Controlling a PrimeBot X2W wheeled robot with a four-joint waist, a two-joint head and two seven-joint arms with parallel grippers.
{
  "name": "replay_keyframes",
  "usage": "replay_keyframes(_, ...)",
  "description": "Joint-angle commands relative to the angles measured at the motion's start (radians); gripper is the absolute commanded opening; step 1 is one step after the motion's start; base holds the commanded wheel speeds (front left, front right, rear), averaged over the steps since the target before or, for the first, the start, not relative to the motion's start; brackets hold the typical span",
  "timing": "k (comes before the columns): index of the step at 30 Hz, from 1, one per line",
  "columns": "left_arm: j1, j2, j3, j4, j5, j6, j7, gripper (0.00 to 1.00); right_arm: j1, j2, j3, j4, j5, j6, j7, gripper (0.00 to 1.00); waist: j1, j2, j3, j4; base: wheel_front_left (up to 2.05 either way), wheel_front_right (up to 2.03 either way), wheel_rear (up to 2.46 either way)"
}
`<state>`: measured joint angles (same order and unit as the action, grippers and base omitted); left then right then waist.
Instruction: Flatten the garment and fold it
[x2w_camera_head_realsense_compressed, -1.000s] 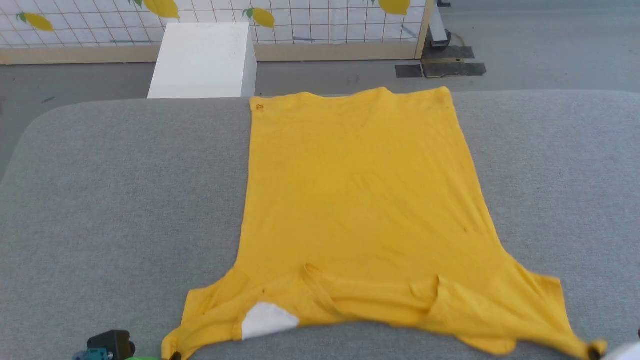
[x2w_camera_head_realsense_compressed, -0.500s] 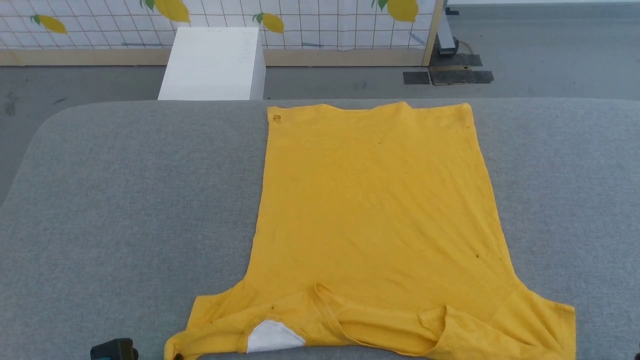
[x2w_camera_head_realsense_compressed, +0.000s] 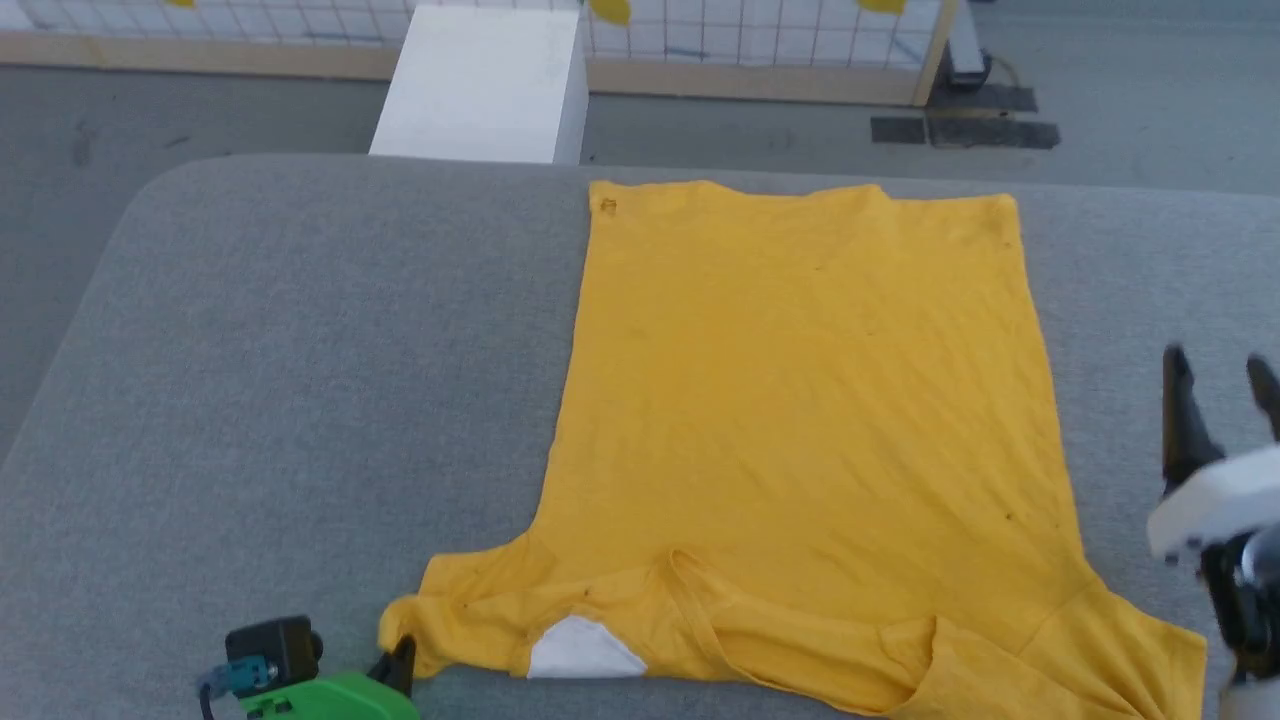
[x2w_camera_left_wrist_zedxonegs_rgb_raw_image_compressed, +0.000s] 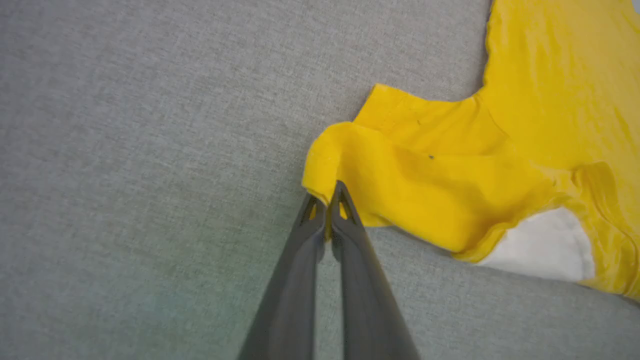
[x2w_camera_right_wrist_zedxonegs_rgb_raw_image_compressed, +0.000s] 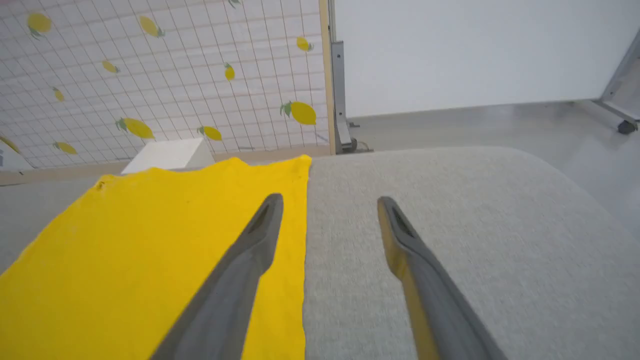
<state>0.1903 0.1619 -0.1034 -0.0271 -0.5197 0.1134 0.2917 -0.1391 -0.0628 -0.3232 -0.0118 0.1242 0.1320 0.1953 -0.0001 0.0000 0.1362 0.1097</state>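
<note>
The garment (x2w_camera_head_realsense_compressed: 810, 400), a bright yellow T-shirt, lies spread on the grey padded table (x2w_camera_head_realsense_compressed: 300, 380), hem at the far edge and collar toward me, a white patch (x2w_camera_head_realsense_compressed: 580, 652) showing near the collar. My left gripper (x2w_camera_head_realsense_compressed: 400, 662) is shut on the tip of the left sleeve (x2w_camera_left_wrist_zedxonegs_rgb_raw_image_compressed: 345, 165), which is bunched up around its fingertips; the same gripper (x2w_camera_left_wrist_zedxonegs_rgb_raw_image_compressed: 327, 200) shows pinching yellow cloth in the left wrist view. My right gripper (x2w_camera_head_realsense_compressed: 1222, 385) hangs open above the table beside the shirt's right edge, nothing between its fingers (x2w_camera_right_wrist_zedxonegs_rgb_raw_image_compressed: 260, 225). The right sleeve (x2w_camera_head_realsense_compressed: 1150, 650) lies flat.
A white box (x2w_camera_head_realsense_compressed: 485, 85) stands on the floor behind the table. Behind it runs a grid-patterned screen with printed lemons (x2w_camera_right_wrist_zedxonegs_rgb_raw_image_compressed: 302, 112) and a wooden frame (x2w_camera_head_realsense_compressed: 930, 50). Bare grey table lies to the left and right of the shirt.
My right gripper has opened, let go of the right sleeve tip and risen beside the shirt. The camera has shifted. The left gripper still holds the left sleeve.
</note>
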Motion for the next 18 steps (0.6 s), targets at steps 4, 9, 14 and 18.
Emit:
replay_keyframes(4,-0.062,-0.015,-0.019,-0.014,0.002,-0.021,-0.015,0.00,-0.185,-0.054,-0.001,0.125,-0.005,-0.001,-0.040,1.00,0.0001,0.0000,0.103,0.086,0.00,0.00,0.00)
replay_keyframes(9,-0.115,-0.036,-0.047,-0.036,-0.001,-0.040,-0.038,0.00,-0.384,-0.147,-0.016,0.292,-0.017,-0.001,0.000,1.00,0.0001,0.0000,0.197,0.164,0.00,0.00,0.00)
replay_keyframes(14,-0.162,-0.056,-0.087,-0.094,-0.002,-0.066,-0.064,0.00,-0.606,-0.256,-0.059,0.451,-0.047,-0.001,0.182,1.00,0.0001,0.0000,0.321,0.263,0.00,0.00,0.00)
replay_keyframes(18,-0.176,-0.068,-0.115,-0.123,-0.007,-0.077,-0.078,0.00,-0.706,-0.290,-0.091,0.481,-0.088,-0.001,0.318,1.00,0.0001,0.0000,0.390,0.304,0.00,0.00,0.00)
